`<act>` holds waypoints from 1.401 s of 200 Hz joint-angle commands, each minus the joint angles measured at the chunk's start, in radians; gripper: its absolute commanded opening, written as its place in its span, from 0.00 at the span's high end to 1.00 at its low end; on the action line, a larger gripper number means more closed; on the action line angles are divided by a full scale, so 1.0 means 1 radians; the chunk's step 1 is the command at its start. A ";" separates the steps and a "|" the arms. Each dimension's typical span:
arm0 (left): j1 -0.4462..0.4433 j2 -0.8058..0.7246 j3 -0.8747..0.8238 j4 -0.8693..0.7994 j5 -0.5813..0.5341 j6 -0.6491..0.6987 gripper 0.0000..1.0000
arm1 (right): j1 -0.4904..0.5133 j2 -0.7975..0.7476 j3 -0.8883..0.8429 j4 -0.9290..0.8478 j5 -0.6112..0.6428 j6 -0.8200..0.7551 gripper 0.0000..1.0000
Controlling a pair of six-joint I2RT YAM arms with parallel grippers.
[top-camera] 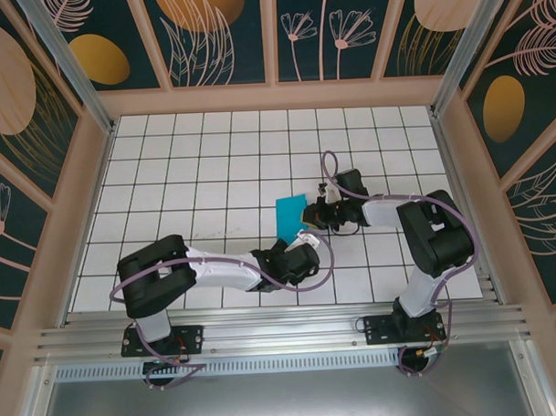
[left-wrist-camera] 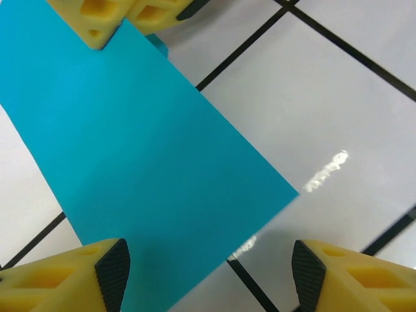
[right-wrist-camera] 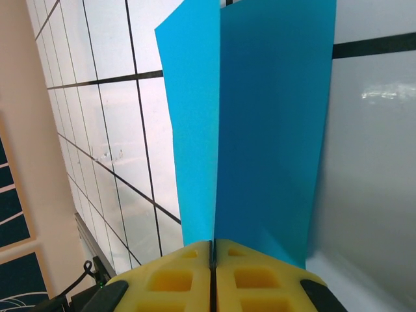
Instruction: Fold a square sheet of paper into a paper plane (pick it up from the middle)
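Observation:
The square sheet of paper (top-camera: 289,217) is teal-blue and folded along a centre crease, its two halves standing up off the white tiles. In the right wrist view the paper (right-wrist-camera: 260,130) rises from my right gripper (right-wrist-camera: 213,250), which is shut on its near edge at the fold. My right gripper (top-camera: 313,216) sits at the sheet's right side. My left gripper (top-camera: 295,246) is just in front of the sheet, open. From the left wrist the paper (left-wrist-camera: 130,149) lies under the left finger pad (left-wrist-camera: 114,270), and the gripper (left-wrist-camera: 208,276) holds nothing. The paper plane is out of view.
The floor is a white tiled table (top-camera: 213,174) with black grid lines, fenced by pale wooden walls (top-camera: 86,206) on three sides. An aluminium rail (top-camera: 282,331) runs along the near edge by the arm bases. The right gripper's yellow fingers (left-wrist-camera: 123,16) show at the top of the left wrist view.

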 commanded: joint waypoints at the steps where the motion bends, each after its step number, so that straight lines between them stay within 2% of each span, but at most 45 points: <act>1: -0.005 0.028 0.031 -0.018 -0.100 0.002 0.32 | 0.007 0.009 0.018 -0.021 -0.012 0.006 0.90; 34: -0.005 0.007 0.021 0.004 -0.133 -0.009 0.41 | 0.006 0.011 0.019 -0.036 0.001 -0.005 0.90; 73: -0.005 -0.035 0.000 0.020 -0.117 -0.007 0.58 | 0.005 0.028 0.022 -0.052 0.023 -0.017 0.88; 111: -0.005 -0.050 -0.015 0.020 -0.127 -0.009 0.71 | 0.006 0.033 0.025 -0.064 0.038 -0.023 0.87; 165: -0.004 -0.045 -0.018 0.040 -0.057 0.002 0.98 | 0.006 0.018 0.036 -0.108 0.064 -0.052 0.81; 203: 0.045 -0.077 -0.034 0.083 0.133 -0.027 1.00 | 0.001 -0.063 0.062 -0.222 0.207 -0.102 0.72; 233: 0.109 -0.147 -0.070 0.125 0.293 -0.053 1.00 | -0.004 -0.145 0.072 -0.259 0.300 -0.109 0.69; 258: 0.157 -0.160 -0.106 0.171 0.406 -0.076 1.00 | 0.012 -0.178 0.086 -0.250 0.338 -0.113 0.70; 280: 0.169 -0.151 -0.105 0.179 0.471 -0.083 1.00 | 0.030 -0.155 0.105 -0.193 0.270 -0.117 0.77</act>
